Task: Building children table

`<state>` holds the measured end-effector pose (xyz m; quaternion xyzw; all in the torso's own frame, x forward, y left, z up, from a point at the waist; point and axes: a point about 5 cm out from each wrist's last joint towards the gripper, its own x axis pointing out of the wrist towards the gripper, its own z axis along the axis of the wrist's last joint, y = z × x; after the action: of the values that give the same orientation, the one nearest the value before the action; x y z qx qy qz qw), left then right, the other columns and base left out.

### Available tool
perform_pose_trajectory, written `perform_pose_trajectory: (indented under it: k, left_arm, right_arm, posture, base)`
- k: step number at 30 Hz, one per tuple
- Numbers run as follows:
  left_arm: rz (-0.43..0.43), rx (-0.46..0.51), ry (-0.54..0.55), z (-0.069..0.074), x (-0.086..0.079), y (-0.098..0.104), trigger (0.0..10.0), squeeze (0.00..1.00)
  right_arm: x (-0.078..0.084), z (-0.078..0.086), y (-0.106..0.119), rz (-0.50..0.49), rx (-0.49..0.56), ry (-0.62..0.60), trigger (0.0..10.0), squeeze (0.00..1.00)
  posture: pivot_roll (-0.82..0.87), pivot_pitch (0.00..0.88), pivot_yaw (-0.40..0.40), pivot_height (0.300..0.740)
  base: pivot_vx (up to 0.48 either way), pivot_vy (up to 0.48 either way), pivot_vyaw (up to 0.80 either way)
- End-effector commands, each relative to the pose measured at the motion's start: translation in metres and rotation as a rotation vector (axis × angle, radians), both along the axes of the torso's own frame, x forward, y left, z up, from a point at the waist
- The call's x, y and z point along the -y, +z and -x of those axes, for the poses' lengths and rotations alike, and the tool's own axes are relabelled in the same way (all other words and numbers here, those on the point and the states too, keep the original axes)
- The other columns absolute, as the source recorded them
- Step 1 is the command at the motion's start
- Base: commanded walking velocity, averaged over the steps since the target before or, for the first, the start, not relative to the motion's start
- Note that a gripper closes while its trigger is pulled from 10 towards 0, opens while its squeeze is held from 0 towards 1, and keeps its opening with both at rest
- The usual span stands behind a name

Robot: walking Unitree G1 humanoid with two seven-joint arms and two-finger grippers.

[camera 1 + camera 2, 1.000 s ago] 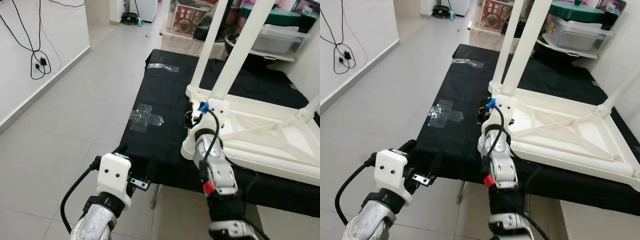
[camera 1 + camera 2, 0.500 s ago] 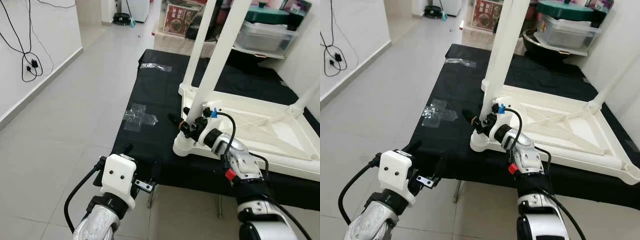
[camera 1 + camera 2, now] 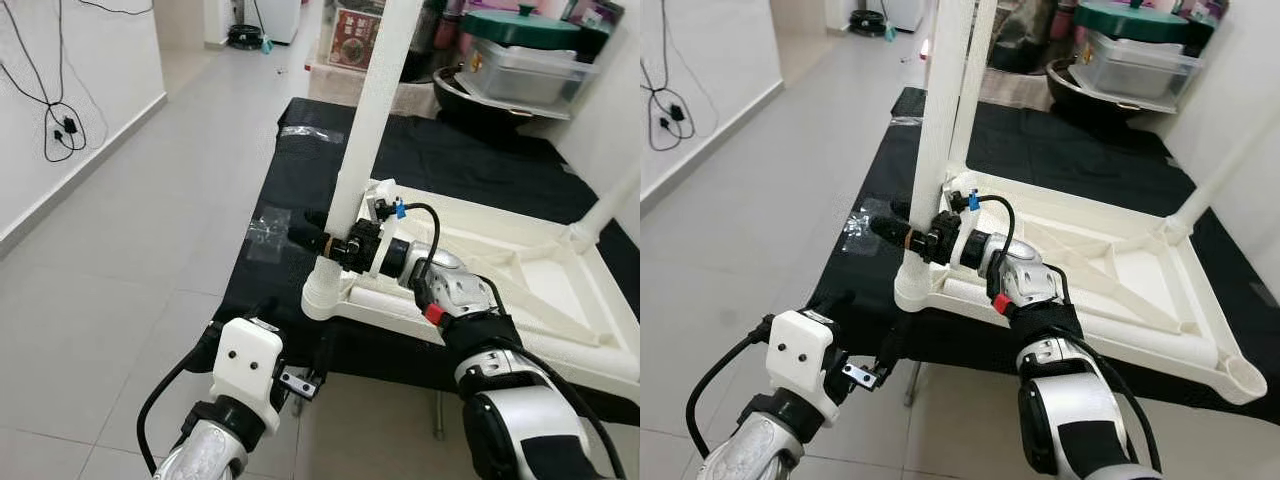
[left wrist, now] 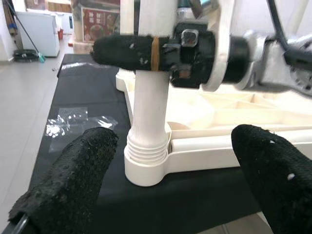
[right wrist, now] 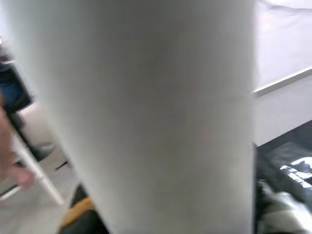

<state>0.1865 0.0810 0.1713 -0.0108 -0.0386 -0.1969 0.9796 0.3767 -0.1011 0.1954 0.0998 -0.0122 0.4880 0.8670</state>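
Now | right end effector clamps table leg | left end effector open, near socket

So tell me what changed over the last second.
The right end effector swung from pointing forward at the corner socket to lying crosswise, its fingers now around the white table leg above it. The left end effector stayed open near the black table's edge; the upturned tabletop shifted left.

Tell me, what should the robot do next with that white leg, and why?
Probably push the white leg straight down and twist it tighter. The right hand is clamped around it just above the corner socket of the upside-down table, and ridges show above the socket, so it may not be fully in.
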Motion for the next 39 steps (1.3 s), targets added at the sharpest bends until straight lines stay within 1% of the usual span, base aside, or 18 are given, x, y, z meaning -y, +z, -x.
perform_pose_trajectory:
  k: [1,4,6,7,9,10,13,14,16,21,23,25,26,27,28,32,33,39]
  left_arm:
    - [0.006,-0.005,-0.006,0.001,0.003,-0.001,10.0,0.00]
    - [0.005,-0.006,-0.004,0.001,0.002,-0.001,10.0,0.00]
    - [0.005,-0.006,0.001,0.000,0.001,-0.001,10.0,0.00]
    - [0.005,-0.006,0.001,0.000,0.001,-0.001,10.0,0.00]
    - [0.001,-0.003,0.004,-0.001,0.000,-0.001,10.0,0.00]
    - [0.001,-0.003,0.004,-0.001,0.000,-0.001,10.0,0.00]
    - [-0.006,-0.005,0.006,-0.003,-0.001,-0.003,10.0,0.00]
    - [-0.006,-0.005,0.006,-0.003,-0.001,-0.003,10.0,0.00]
    - [-0.012,-0.005,0.005,-0.003,-0.001,-0.003,10.0,0.00]
    - [-0.015,-0.002,0.007,-0.004,-0.001,-0.002,10.0,0.00]
    - [-0.015,-0.002,0.007,-0.004,-0.001,-0.002,10.0,0.00]
    - [-0.015,-0.004,0.008,-0.005,-0.001,-0.002,10.0,0.00]
    - [-0.015,-0.004,0.008,-0.004,-0.001,-0.002,10.0,0.00]
    - [-0.015,-0.005,0.008,-0.004,-0.001,-0.002,10.0,0.00]
    - [-0.016,-0.005,0.009,-0.004,-0.001,-0.002,10.0,0.00]
    - [-0.016,-0.005,0.010,-0.005,-0.002,-0.003,10.0,0.00]
    - [-0.015,-0.005,0.011,-0.005,-0.002,-0.003,10.0,0.00]
    - [-0.013,-0.003,0.008,-0.005,-0.001,-0.002,10.0,0.00]
  right_arm:
    - [-0.001,-0.001,-0.007,0.010,-0.023,-0.074,0.0,0.00]
    - [0.003,-0.003,-0.016,0.027,-0.050,-0.205,0.0,0.00]
    - [0.012,-0.004,-0.024,0.044,-0.071,-0.403,0.0,0.00]
    - [0.012,-0.004,-0.024,0.044,-0.071,-0.403,0.0,0.00]
    - [0.023,0.000,-0.030,0.083,-0.073,-0.680,0.0,0.00]
    - [0.023,0.000,-0.030,0.083,-0.073,-0.680,0.0,0.00]
    - [0.032,0.016,-0.037,0.105,-0.119,-1.021,0.0,0.00]
    - [0.032,0.016,-0.037,0.105,-0.119,-1.021,0.0,0.00]
    - [0.027,0.030,-0.043,0.081,-0.195,-1.191,0.0,0.00]
    - [0.006,0.041,-0.048,0.048,-0.294,-1.296,0.0,0.00]
    - [0.006,0.041,-0.048,0.048,-0.294,-1.296,0.0,0.00]
    - [-0.008,0.041,-0.048,0.035,-0.327,-1.292,0.0,0.00]
    - [-0.015,0.040,-0.046,0.014,-0.325,-1.258,10.0,0.10]
    - [-0.019,0.039,-0.044,0.000,-0.320,-1.234,10.0,0.10]
    - [-0.023,0.039,-0.039,-0.034,-0.313,-1.199,10.0,1.00]
    - [-0.027,0.038,-0.030,-0.078,-0.282,-1.144,10.0,1.00]
    - [-0.025,0.036,-0.023,-0.096,-0.242,-1.087,10.0,0.00]
    - [-0.011,0.028,-0.008,-0.123,-0.100,-0.890,10.0,0.00]
  posture:
    - [0.14,0.013,-0.161,0.740]
    - [0.13,0.019,-0.157,0.740]
    - [0.12,0.020,-0.157,0.740]
    - [0.12,0.020,-0.157,0.740]
    - [0.11,0.027,-0.150,0.740]
    - [0.11,0.027,-0.150,0.740]
    - [0.11,0.031,-0.148,0.740]
    - [0.11,0.031,-0.148,0.740]
    - [0.12,0.037,-0.147,0.740]
    - [0.12,0.040,-0.144,0.740]
    - [0.12,0.040,-0.144,0.740]
    - [0.12,0.043,-0.144,0.740]
    - [0.12,0.048,-0.146,0.740]
    - [0.12,0.048,-0.146,0.740]
    - [0.12,0.048,-0.146,0.740]
    - [0.11,0.049,-0.146,0.740]
    - [0.11,0.047,-0.148,0.740]
    - [0.11,0.043,-0.146,0.740]
  base:
    - [0.000,0.000,0.00]
    - [0.000,0.000,0.00]
    - [0.000,0.000,0.00]
    - [0.000,0.000,0.00]
    - [0.000,0.000,0.00]
    - [0.000,0.000,0.00]
    - [0.000,0.000,0.00]
    - [0.000,0.000,0.00]
    - [0.000,0.000,0.00]
    - [0.000,0.000,0.00]
    - [0.000,0.000,0.00]
    - [0.000,0.000,0.00]
    - [0.000,0.000,0.00]
    - [0.000,0.000,0.00]
    - [0.000,0.000,0.00]
    - [0.000,0.000,0.00]
    - [0.000,0.000,0.00]
    - [0.000,0.000,0.00]
